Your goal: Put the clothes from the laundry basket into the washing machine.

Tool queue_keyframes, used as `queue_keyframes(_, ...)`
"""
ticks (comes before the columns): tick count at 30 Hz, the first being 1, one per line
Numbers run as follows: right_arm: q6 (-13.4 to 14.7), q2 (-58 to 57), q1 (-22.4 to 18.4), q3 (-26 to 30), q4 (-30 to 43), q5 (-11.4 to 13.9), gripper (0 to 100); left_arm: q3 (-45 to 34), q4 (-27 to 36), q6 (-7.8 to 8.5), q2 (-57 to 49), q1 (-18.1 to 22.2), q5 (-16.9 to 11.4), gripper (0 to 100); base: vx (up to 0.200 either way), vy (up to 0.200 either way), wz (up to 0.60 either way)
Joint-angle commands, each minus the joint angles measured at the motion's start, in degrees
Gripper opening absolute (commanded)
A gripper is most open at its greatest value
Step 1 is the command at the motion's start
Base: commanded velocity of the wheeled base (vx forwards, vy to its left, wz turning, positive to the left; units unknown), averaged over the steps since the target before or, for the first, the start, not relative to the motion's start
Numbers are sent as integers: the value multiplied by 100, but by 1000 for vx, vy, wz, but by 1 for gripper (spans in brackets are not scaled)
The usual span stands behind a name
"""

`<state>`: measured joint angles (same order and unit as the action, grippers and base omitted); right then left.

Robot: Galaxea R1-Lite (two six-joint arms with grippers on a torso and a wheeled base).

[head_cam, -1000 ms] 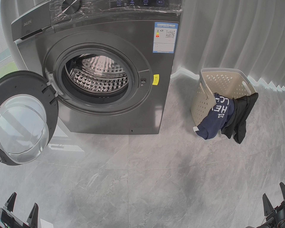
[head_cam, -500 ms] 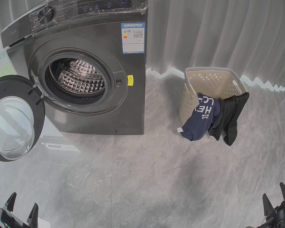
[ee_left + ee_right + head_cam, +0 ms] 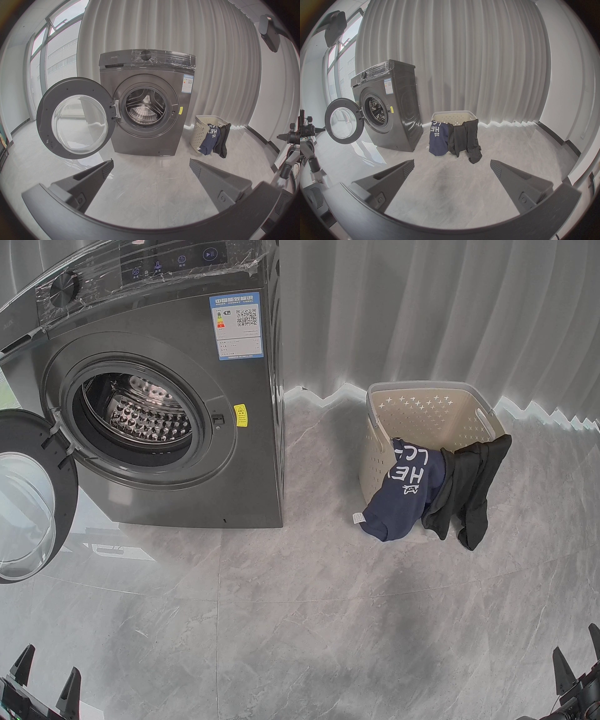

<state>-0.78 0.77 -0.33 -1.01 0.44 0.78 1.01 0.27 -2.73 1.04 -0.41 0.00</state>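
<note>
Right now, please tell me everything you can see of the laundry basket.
The laundry basket is beige, seemingly plastic, with a greyish rim, a handle on each side and walls pierced by small holes. It stands upright on the grey floor, right of the washing machine. A navy garment and a black garment hang over its front rim.

The head view's lower edge cuts off the left end effector (image 3: 51, 660) and the right end effector (image 3: 574, 640) below their fingertips. Well ahead of the right one, the bottom of the laundry basket (image 3: 431, 409) is hidden by its wall, the navy shirt (image 3: 403, 490) and the black garment (image 3: 465, 484). Ahead of the left one, the picture's side edge clips the washing machine door (image 3: 62, 490).
</note>
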Motion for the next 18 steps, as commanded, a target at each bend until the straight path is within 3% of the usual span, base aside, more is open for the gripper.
queue_keyframes(1, -1, 2, -2, 101, 9, 1, 100, -92, 0, -8, -95, -2, 0, 100, 200, 0, 0)
queue_keyframes(8, -1, 2, -2, 101, 0, 1, 100, -92, 0, -8, -95, -2, 0, 100, 200, 0, 0)
queue_keyframes(14, -1, 2, -2, 101, 0, 1, 100, -92, 0, 1, -95, -2, 0, 100, 0, 0, 0)
queue_keyframes(18, -1, 2, -2, 101, 0, 1, 100, -92, 0, 1, -95, -2, 0, 100, 0, -200, 0)
